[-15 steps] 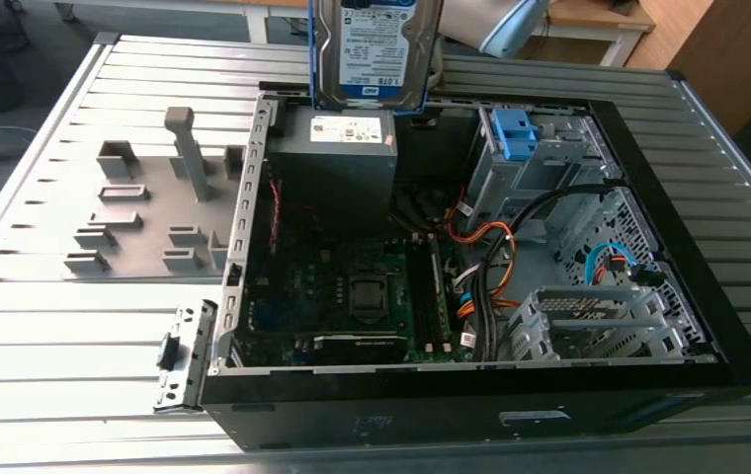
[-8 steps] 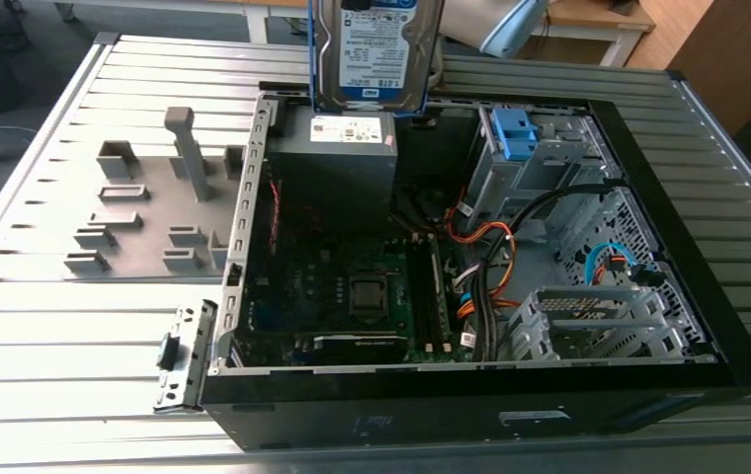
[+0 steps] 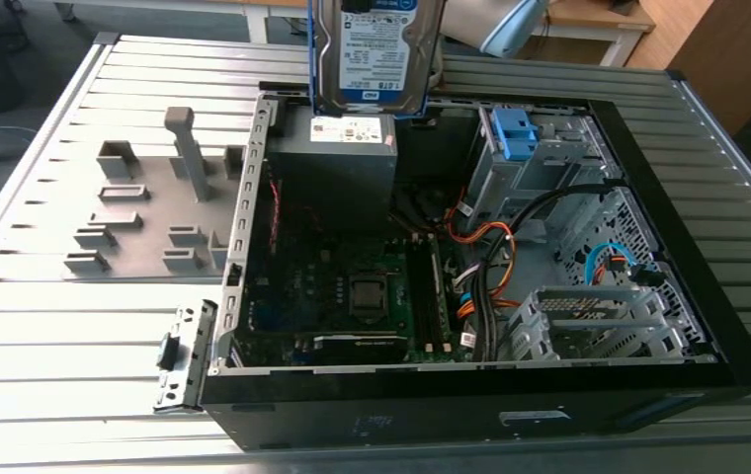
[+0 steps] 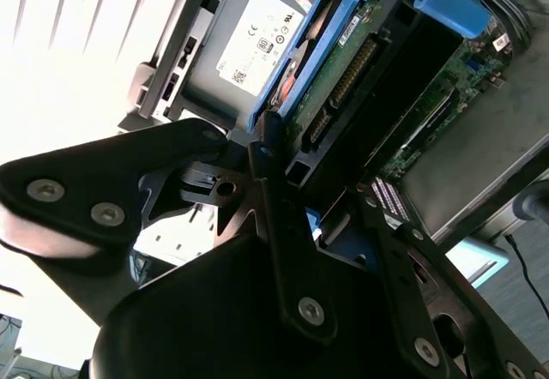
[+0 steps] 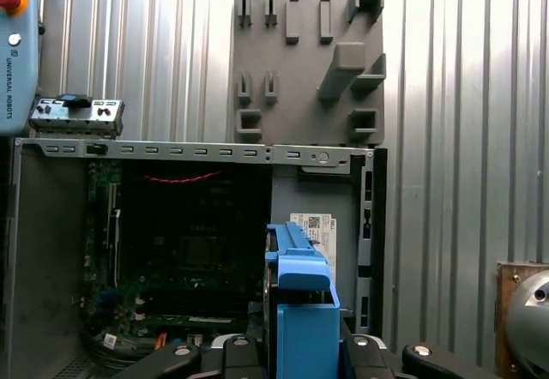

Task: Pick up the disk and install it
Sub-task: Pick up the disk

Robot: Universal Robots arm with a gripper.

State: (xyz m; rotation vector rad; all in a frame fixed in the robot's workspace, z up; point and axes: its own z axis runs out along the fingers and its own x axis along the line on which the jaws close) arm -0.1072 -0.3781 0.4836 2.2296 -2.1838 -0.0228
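Ribbed metal table (image 3: 33, 326), bearing an open computer case (image 3: 481, 395) laid on its side. The disk (image 3: 367, 54), framed by its blue caddy, is held upright in the air above the case's far edge, over the grey power supply (image 3: 336, 158) and apart from the drive bays (image 3: 534, 158). The pick-up is judged done; the installation is not, as the disk is seated in no bay. In the second wrist view the claw (image 4: 300, 182) is seen clenched on the disk, its 2 fingers (image 4: 266, 165) pressed against the caddy. A grey fixture plate (image 3: 138, 217) lies beside the case, at the exterior view's left.
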